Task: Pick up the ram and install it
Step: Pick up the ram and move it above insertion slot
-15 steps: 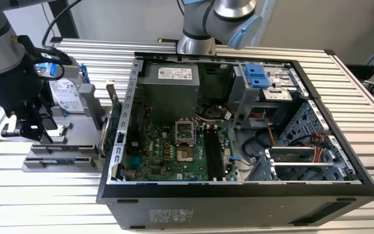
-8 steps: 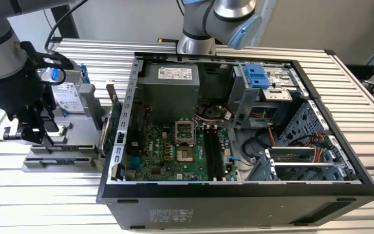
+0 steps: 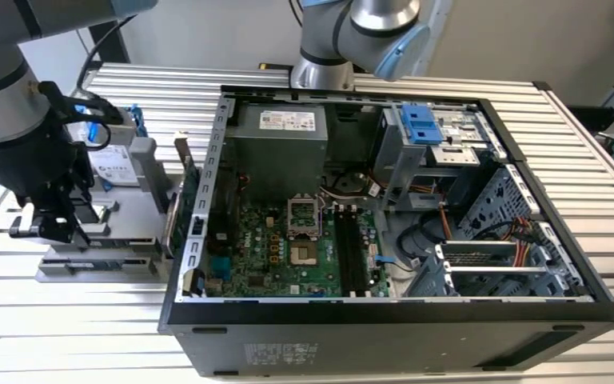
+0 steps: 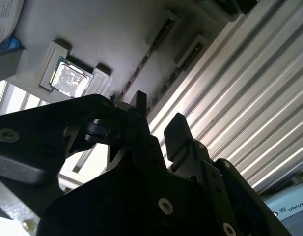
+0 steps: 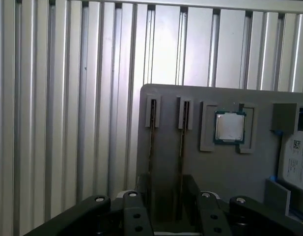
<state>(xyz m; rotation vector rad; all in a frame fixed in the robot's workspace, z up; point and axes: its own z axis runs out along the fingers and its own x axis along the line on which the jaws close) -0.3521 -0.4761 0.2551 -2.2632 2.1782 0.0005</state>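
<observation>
Two thin sticks are stood on edge in side-by-side slots of a grey holder (image 5: 225, 172): the ram (image 5: 182, 142) and, just beside it, a second stick (image 5: 152, 142). In the first wrist view a square processor chip (image 5: 230, 127) is seated in a recess on the far side of the ram from the second stick. A hard drive (image 5: 296, 157) is set at the holder's edge beyond the chip.

The claw (image 5: 167, 187) is positioned over the holder with its fingers (image 5: 143, 189) parted, and nothing is gripped. Both sticks are seen running toward the gap between the fingers. In the second wrist view the ram (image 4: 141, 64) is lined up close to one fingertip of the claw (image 4: 157, 118).

In the exterior view the claw (image 3: 61, 228) is hung over the holder (image 3: 105, 256) at the exterior view's left. An open computer case (image 3: 392, 308) is laid beside the holder on the slatted tabletop (image 3: 73, 336), with its motherboard (image 3: 285, 248) exposed.
</observation>
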